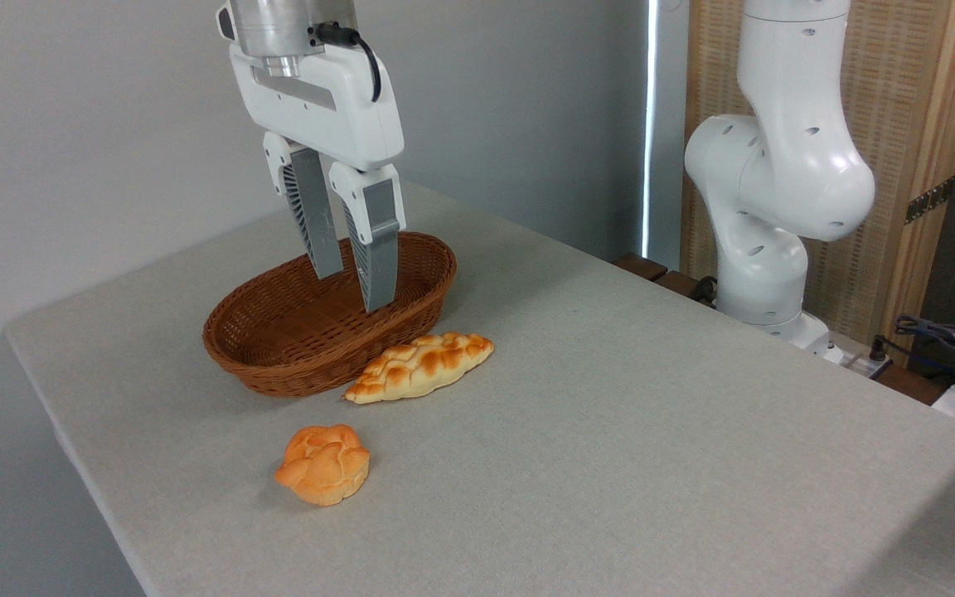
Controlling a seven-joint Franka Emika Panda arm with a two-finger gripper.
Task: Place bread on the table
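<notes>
Camera view from the fixed position shows me the bread (419, 366), the long braided loaf, lying flat on the table (652, 431) cloth, just outside the near wall of the wicker basket (278, 348). One flank looks close enough to be touching the wicker, though I cannot tell for sure. Its long axis runs from lower left to upper right in the picture, roughly along the basket's rim, with the tapered tip at the lower left pointing toward the round orange bun (324, 464), which sits apart from it nearer the front edge.

My gripper (351, 292) hangs above the basket's interior, fingers pointing down and slightly spread, with a clear gap between them and nothing pinched. The tips appear well above the rim, not down inside against the weave. From the gripper, the loaf lies below and to the right in the picture, toward the camera, across the basket wall.

I judge the task as essentially met: the loaf rests on the cloth and nothing holds it. Should I want a regrasp, the relation that counts is that the loaf's long axis seems to run more or less crosswise to the line between the two fingers, so they would close across its narrow width with little turning. The basket wall right beside it leaves little room for the far finger.
</notes>
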